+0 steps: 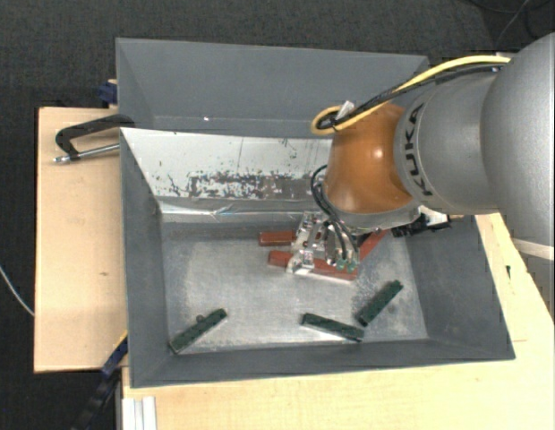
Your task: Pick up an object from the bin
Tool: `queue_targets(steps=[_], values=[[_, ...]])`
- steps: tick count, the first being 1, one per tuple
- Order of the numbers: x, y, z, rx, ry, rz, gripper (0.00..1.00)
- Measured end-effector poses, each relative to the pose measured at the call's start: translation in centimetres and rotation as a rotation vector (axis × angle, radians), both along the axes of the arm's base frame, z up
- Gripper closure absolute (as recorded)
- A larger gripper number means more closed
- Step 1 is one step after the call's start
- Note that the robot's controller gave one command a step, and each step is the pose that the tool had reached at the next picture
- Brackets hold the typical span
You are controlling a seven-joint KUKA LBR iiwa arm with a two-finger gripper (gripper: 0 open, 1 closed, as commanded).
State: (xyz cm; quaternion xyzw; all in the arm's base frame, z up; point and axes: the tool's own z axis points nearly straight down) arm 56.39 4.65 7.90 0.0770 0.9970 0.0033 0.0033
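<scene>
Grey metal forms the bin (141, 267), seen from above and a little to one side, with a dull, speckled floor. The arm (492, 133) reaches in from 3 o'clock and bends down, its orange cover (362, 164) above the middle of the bin. The end effector (320, 251) hangs low over the floor, just off centre toward 1 o'clock.

Directly beneath it lies a small cluster of red-brown blocks (279, 259), flat oblong pieces lying close together. Two of them stick out at the end effector's 9 o'clock, one behind the other. Another shows under it at 5 o'clock, and the tip of one more appears at 2 o'clock. The end effector seems to rest on or just above this cluster, but its own metal parts hide the contact. I cannot tell whether it is wide, narrow or holding a block.

Three dark green sticks (198, 329) lie flat on the floor, well apart from the cluster. One is alone at the bin's 7 o'clock, slightly tilted. One is at 5 o'clock. The third, at 4 o'clock, slants steeply, its lower end near the second.
</scene>
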Motion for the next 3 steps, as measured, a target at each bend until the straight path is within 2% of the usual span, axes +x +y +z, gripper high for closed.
queue_targets(steps=[1,2,3], values=[[-0.61,0.2,-0.13,0.001,0.026,0.003,0.0],[0.01,0.01,0.0,0.0,-0.001,0.0,1.0],[0.16,-0.18,-0.26,-0.003,-0.013,-0.003,0.0]])
